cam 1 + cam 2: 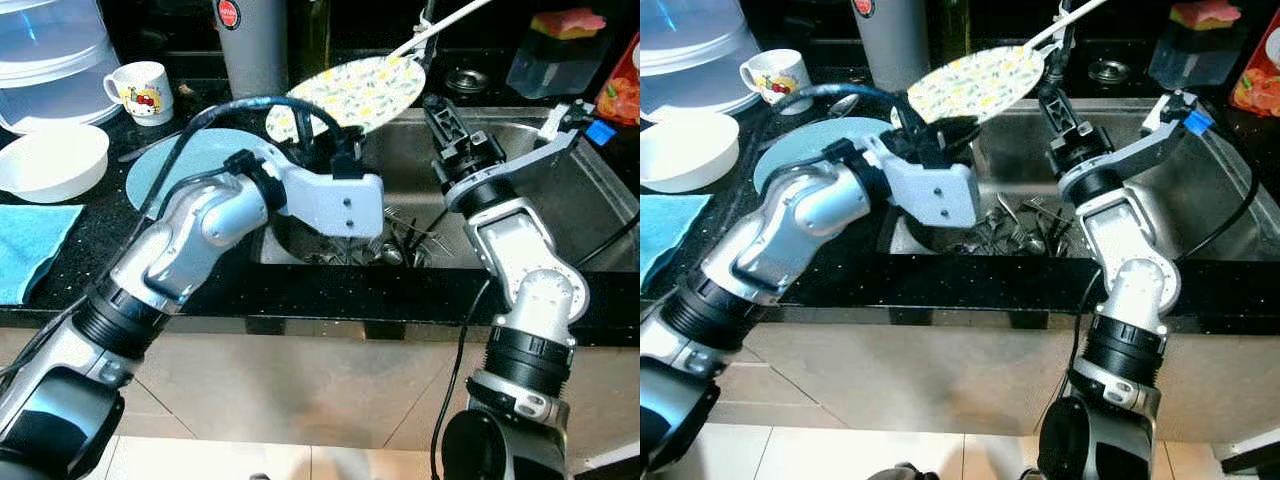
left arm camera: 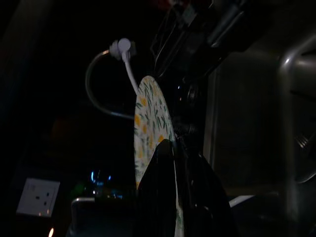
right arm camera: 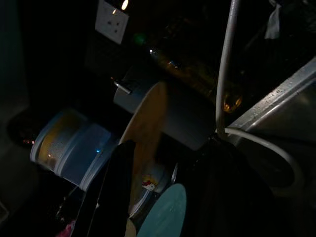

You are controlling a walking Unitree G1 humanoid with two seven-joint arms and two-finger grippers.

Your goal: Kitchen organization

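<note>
A white plate with a yellow flower pattern hangs tilted over the steel sink. My left gripper holds its near-left rim. In the left wrist view the plate stands edge-on between the two black fingers. My right gripper reaches up from the sink to the plate's right rim. The right wrist view shows its fingers spread wide, with the plate just ahead between them. Whether they touch the rim I cannot tell.
On the black counter to the left lie a light blue plate, a white bowl, a cartoon mug, a clear container and a blue cloth. Cutlery lies in the sink. A steel canister and white faucet hose stand behind.
</note>
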